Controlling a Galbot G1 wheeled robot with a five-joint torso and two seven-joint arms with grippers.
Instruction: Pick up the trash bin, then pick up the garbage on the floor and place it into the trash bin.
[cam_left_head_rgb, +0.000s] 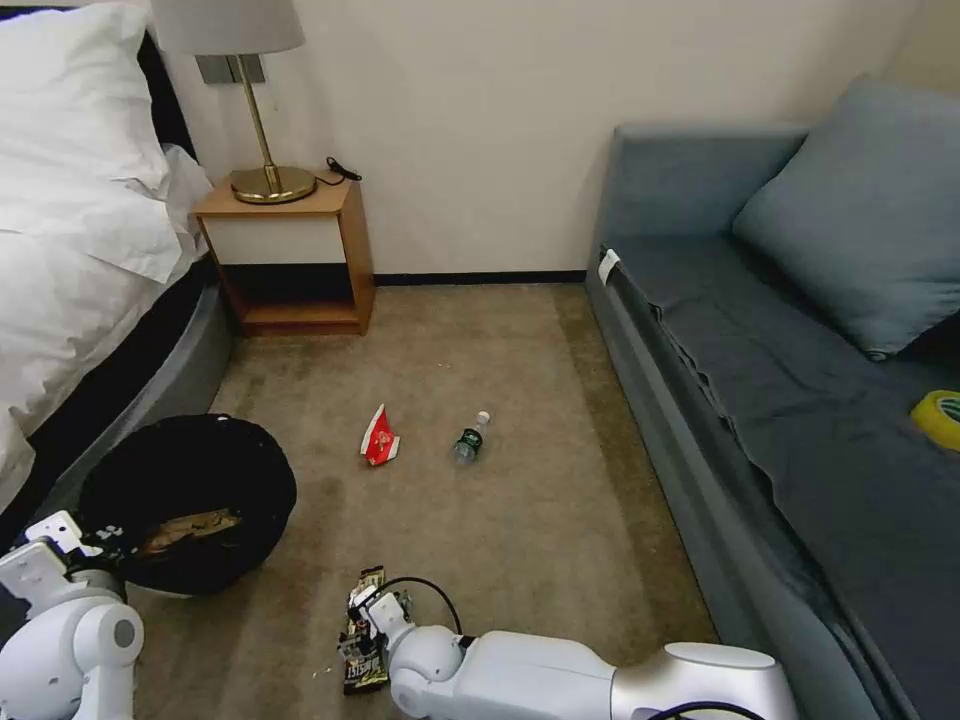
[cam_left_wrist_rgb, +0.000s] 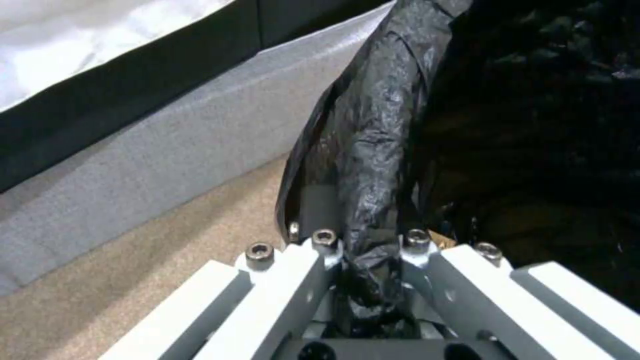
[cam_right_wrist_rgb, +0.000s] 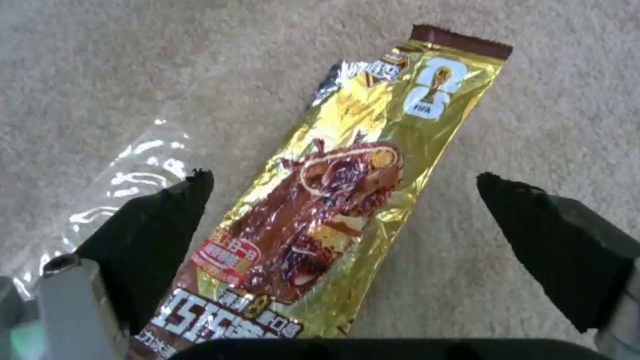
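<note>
Right gripper (cam_right_wrist_rgb: 343, 200) straddles candy wrapper (cam_right_wrist_rgb: 333, 200) (fingers spread).

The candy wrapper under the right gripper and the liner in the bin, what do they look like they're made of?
The candy wrapper looks like metallised plastic film: a shiny gold and brown surface with printing, sharp creases and a serrated end. The bin liner looks like thin black plastic, glossy and heavily crinkled; the left gripper is shut on its rim. The right gripper hangs open over the wrapper.
</note>
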